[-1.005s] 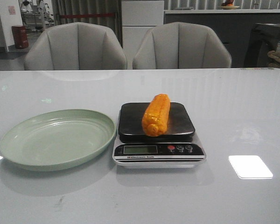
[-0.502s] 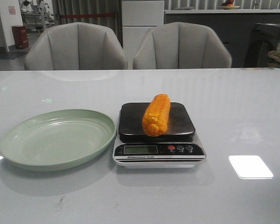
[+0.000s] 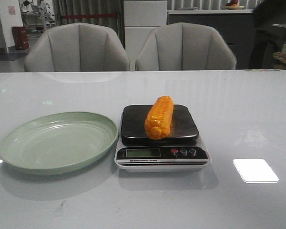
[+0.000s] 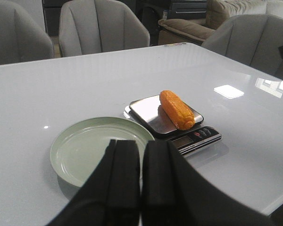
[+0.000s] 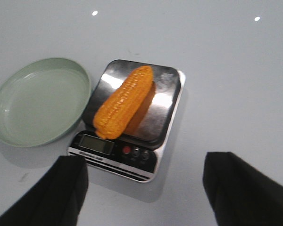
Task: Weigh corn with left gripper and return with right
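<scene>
The orange-yellow corn (image 3: 160, 117) lies on the dark platter of the kitchen scale (image 3: 138, 164), its blunt end toward me; it also shows in the left wrist view (image 4: 177, 109) and the right wrist view (image 5: 122, 101). The pale green plate (image 3: 19, 152) sits empty to the scale's left. My left gripper (image 4: 141, 174) is shut and empty, held back above the near side of the plate (image 4: 66, 165). My right gripper (image 5: 144, 183) is wide open and empty, high above the table in front of the scale (image 5: 146, 172). Only the right gripper shows in the front view.
Two grey chairs (image 3: 76, 47) stand behind the table's far edge. A bright light reflection (image 3: 255, 170) lies on the glossy white tabletop right of the scale. My right gripper, a dark blurred shape (image 3: 271, 9), shows at the top right of the front view.
The corn, scale and plate have not moved. My right gripper, a dark blurred shape, has come into the top right corner of the front view.
</scene>
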